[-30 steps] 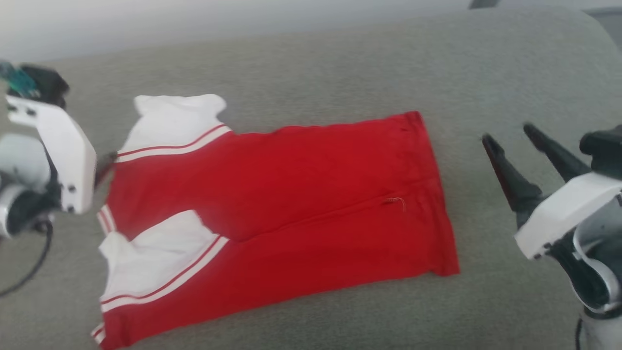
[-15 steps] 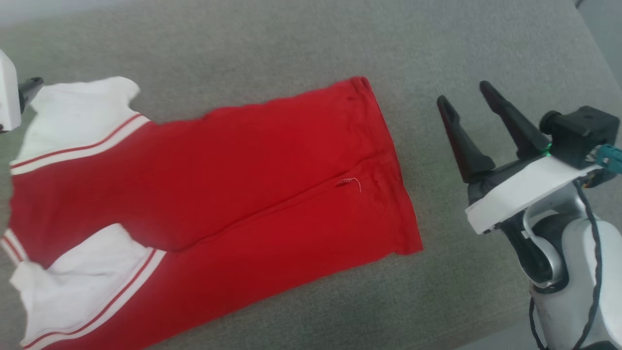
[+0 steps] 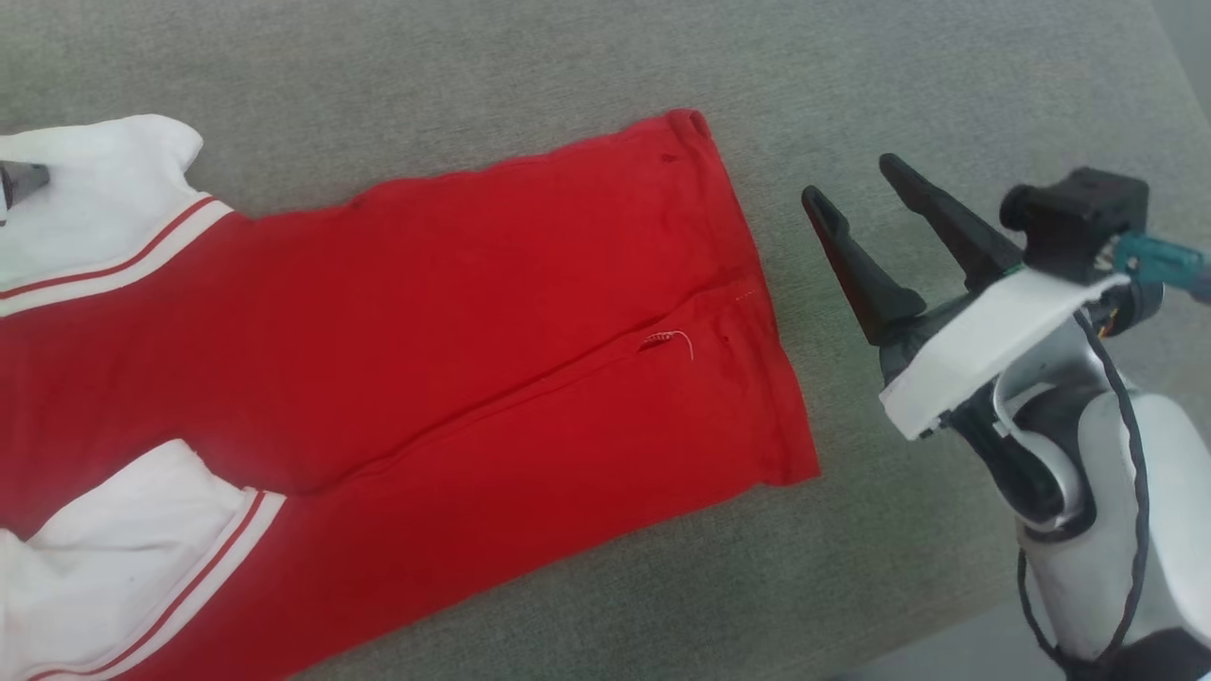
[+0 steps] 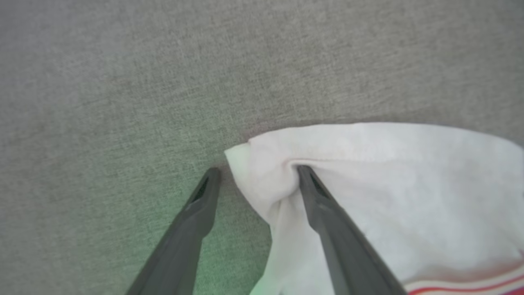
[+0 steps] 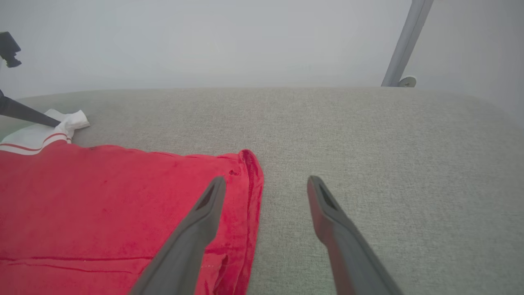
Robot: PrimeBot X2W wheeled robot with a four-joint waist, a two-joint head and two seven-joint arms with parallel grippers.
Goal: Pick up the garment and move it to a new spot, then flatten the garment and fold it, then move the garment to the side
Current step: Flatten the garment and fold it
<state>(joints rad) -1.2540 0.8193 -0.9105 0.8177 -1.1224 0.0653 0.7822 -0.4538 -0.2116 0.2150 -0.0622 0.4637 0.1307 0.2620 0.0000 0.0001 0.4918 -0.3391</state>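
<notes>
1. Garment position. The garment (image 3: 426, 359) is lying spread on the grey upholstered surface (image 3: 568, 66), with a plain red side facing up. Its body is running across the head view from the left edge toward the middle right. Its hem (image 3: 757, 312) is ending just short of the right gripper (image 3: 851, 180). 2 white sleeves with red-and-white striped trim are showing at the left of that view: the upper sleeve (image 3: 104, 180) near the top and the lower sleeve (image 3: 104, 558) at the bottom.

2. Left gripper. The left gripper (image 4: 258, 174) is sitting at the outer corner of the upper sleeve with its 2 fingers spread wide. In the left wrist view, 1 finger is pressing into a fold of the white fabric and the other is standing over bare upholstery. The sleeve corner is lying between them. The fingers are not clamping the fabric.

3. Right gripper. The right gripper is holding its 2 fingers wide apart and is gripping nothing. In the head view it is standing just beside the hem, apart from the garment. Its fingertips are not touching the upholstery.
</notes>
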